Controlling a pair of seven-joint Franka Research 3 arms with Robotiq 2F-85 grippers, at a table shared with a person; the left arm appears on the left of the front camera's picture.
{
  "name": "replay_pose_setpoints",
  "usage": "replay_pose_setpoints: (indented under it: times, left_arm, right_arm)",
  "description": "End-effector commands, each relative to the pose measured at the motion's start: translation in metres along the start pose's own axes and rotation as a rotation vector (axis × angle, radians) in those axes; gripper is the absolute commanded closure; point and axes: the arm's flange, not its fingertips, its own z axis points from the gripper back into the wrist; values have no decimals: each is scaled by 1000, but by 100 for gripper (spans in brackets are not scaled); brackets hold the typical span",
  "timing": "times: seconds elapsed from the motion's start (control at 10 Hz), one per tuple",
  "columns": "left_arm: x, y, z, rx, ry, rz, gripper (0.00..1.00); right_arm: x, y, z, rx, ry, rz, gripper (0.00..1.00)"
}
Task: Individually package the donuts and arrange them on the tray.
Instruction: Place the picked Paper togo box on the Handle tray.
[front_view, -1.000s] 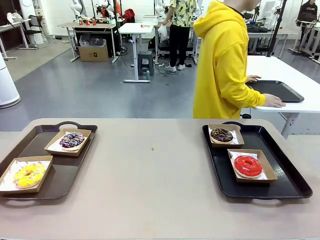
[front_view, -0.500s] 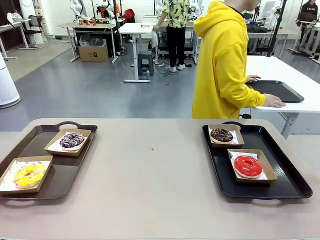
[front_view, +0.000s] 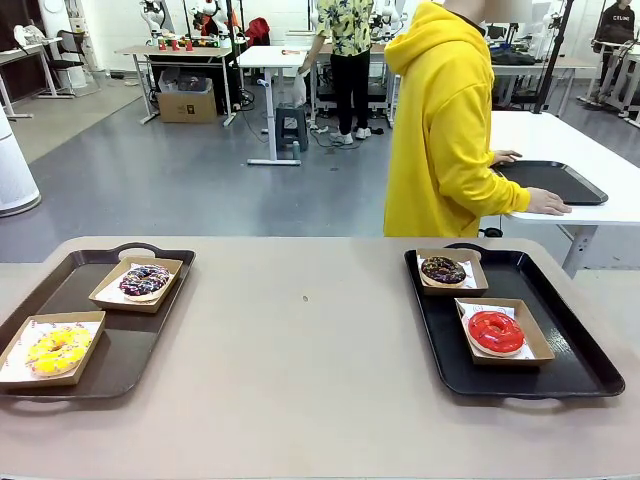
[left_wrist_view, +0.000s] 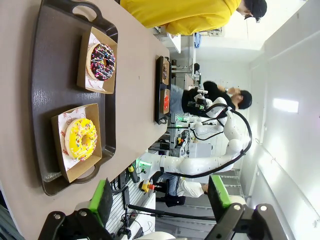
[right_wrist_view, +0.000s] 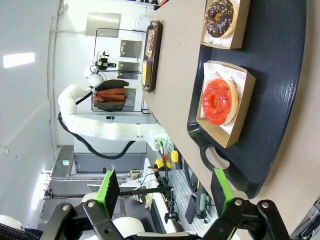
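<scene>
From the front, the four ring donuts already sit one apiece in open brown cardboard boxes: the yellow-iced donut (front_view: 57, 350) near the front edge of the dark brown tray (front_view: 60, 290) at the table's left end, a chocolate sprinkled donut (front_view: 145, 280) toward that tray's far edge, the second chocolate donut (front_view: 443, 269) at the far end of the black tray (front_view: 580, 365) on the right, and the glossy red donut (front_view: 496, 331) nearer its middle. A person in a yellow hoodie (front_view: 445, 130) stands at the far side, hands on another table. The left wrist view has the left gripper (left_wrist_view: 161, 201) gaping and empty — well short of the brown tray. The right wrist view has the right gripper (right_wrist_view: 165, 192) likewise spread and empty beside the black tray's handle. Boxing and arranging look finished — little seems left.
</scene>
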Motion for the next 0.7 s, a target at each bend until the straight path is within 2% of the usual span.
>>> replay_pose_setpoints:
  times: [0.0, 0.6]
  left_arm:
    - [-2, -3, 0, 8, -11, 17, 0]
    - [-2, -3, 0, 8, -11, 17, 0]
  right_arm:
    - [-1, 2, 1, 6, 10, -24, 4]
    - [-1, 2, 1, 6, 10, -24, 4]
